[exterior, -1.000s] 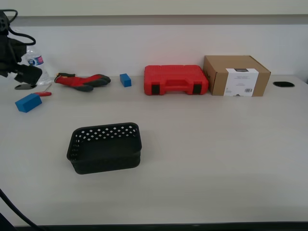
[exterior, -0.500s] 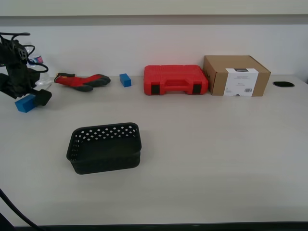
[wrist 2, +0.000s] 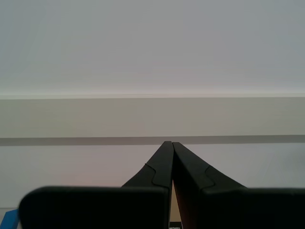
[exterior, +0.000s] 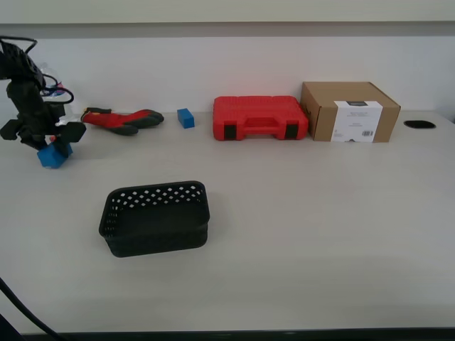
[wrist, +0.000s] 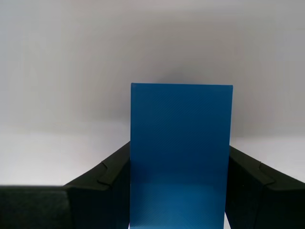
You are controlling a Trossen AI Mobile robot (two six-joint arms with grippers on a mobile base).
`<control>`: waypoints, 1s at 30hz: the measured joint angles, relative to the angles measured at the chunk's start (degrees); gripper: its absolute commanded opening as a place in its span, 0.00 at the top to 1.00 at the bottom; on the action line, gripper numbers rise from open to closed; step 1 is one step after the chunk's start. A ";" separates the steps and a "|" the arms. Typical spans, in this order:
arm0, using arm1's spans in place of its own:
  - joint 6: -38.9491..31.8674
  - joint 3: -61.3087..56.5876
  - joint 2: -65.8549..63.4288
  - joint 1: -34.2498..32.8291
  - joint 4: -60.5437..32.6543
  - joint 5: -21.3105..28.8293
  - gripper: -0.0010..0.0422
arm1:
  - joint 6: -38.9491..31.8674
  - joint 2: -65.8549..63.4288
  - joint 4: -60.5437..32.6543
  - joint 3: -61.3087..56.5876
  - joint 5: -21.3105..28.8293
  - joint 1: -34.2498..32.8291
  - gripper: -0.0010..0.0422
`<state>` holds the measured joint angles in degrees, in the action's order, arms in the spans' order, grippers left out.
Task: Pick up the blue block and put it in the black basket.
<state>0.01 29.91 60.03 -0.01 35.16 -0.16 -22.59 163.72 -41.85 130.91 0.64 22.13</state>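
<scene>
Jaws of my first gripper point(wrist: 178, 191) clamped the blue block point(wrist: 181, 152) from both sides; arm reached down steeply at the desk's point(exterior: 320, 213) far corner on the exterior view's left. Black basket point(exterior: 155, 217) sat nearer the front edge. My second gripper's point(wrist 2: 170, 162) jaws were pressed together, empty. Cardboard box point(exterior: 348, 111) label unreadable.

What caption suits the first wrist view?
My first gripper shut on the blue block, jaws against both its sides.
</scene>
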 measured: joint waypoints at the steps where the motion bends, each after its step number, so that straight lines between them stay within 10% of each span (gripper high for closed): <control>1: 0.00 0.00 0.00 0.02 0.00 0.02 0.98 | 0.70 -1.40 -3.50 0.07 0.74 -0.11 0.98; 10: 0.00 0.00 0.00 0.00 -0.04 0.02 0.98 | 1.81 -30.69 -25.57 -10.36 10.93 -10.93 0.98; 21: 0.00 0.00 0.00 0.04 -1.46 0.02 0.98 | 9.31 -59.12 7.23 -69.22 2.91 -40.96 0.98; 30: 0.00 0.00 0.00 0.09 -1.64 0.02 0.98 | 14.43 -55.54 20.70 -85.50 6.01 -45.90 0.98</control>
<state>0.01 29.91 60.03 0.08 33.52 -0.14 -8.16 108.18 -21.15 45.41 6.66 -23.77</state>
